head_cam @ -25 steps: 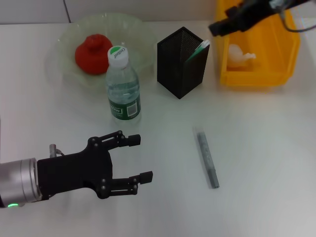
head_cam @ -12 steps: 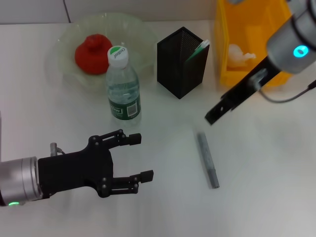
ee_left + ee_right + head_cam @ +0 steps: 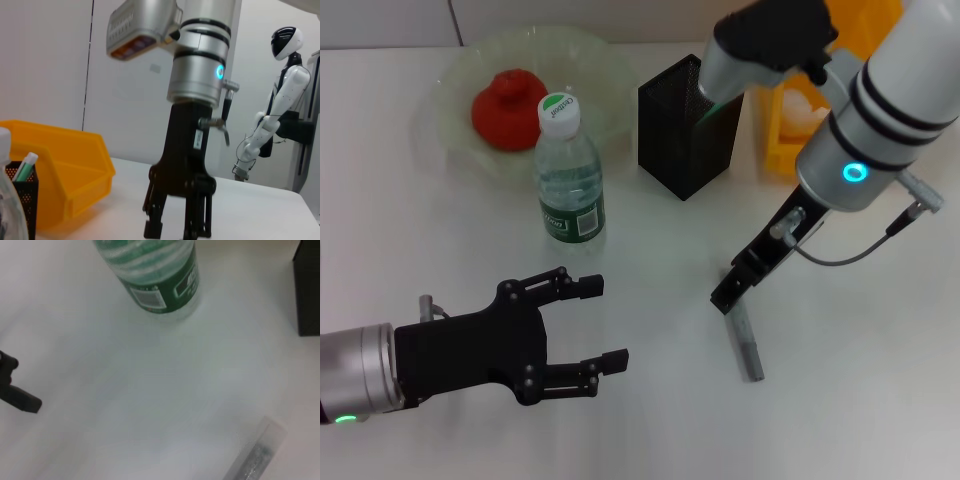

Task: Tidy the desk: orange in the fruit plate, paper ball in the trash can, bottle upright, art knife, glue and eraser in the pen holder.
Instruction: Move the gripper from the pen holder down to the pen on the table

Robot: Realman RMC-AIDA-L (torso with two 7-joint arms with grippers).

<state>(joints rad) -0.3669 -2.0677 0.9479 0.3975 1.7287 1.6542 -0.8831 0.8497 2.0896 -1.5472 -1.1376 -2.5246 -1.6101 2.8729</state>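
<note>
The orange (image 3: 508, 108) lies in the fruit plate (image 3: 445, 80). In front of the plate, the bottle (image 3: 570, 185) stands upright. The pen holder (image 3: 682, 130) has a green-and-white stick (image 3: 25, 167) in it. A long grey tool (image 3: 747, 338), by its look the art knife, lies flat on the table. My right gripper (image 3: 728, 295) hangs open just over the tool's far end, fingers pointing down. My left gripper (image 3: 600, 322) rests open near the front left, holding nothing. The paper ball (image 3: 800, 110) sits in the trash can (image 3: 775, 150). The eraser is out of view.
The right arm reaches across the pen holder's right side and much of the yellow bin. White table surface lies bare to the right of the grey tool and in front of it.
My right arm has swung from above the trash can down and toward me, to the far end of the grey tool. The left arm has stayed put.
</note>
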